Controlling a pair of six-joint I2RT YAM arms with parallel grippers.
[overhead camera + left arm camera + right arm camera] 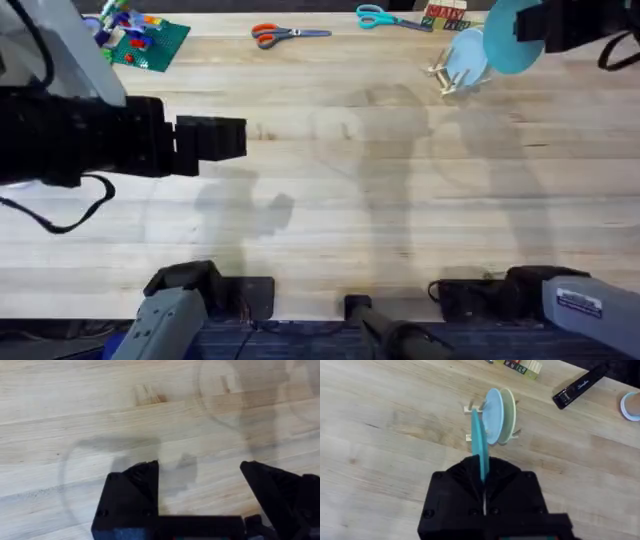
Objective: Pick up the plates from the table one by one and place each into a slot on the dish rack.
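Observation:
My right gripper (528,30) is shut on the teal plate (503,40), holding it in the air at the table's far right, just right of the dish rack (446,80). In the right wrist view the teal plate (480,447) stands edge-on between the fingers of the right gripper (482,474), above the near end of the wooden rack (470,410). A pale blue plate (492,410) stands upright in the rack, beside a cream plate (509,407). My left gripper (232,138) hovers open over bare table (100,410) at the left, its fingers (137,482) holding nothing.
Orange scissors (280,34), blue scissors (385,17) and a green baseplate with toys (148,40) lie along the far edge. Wooden blocks (445,14) sit behind the rack. A black stapler (577,387) and a tape roll (632,405) lie beyond it.

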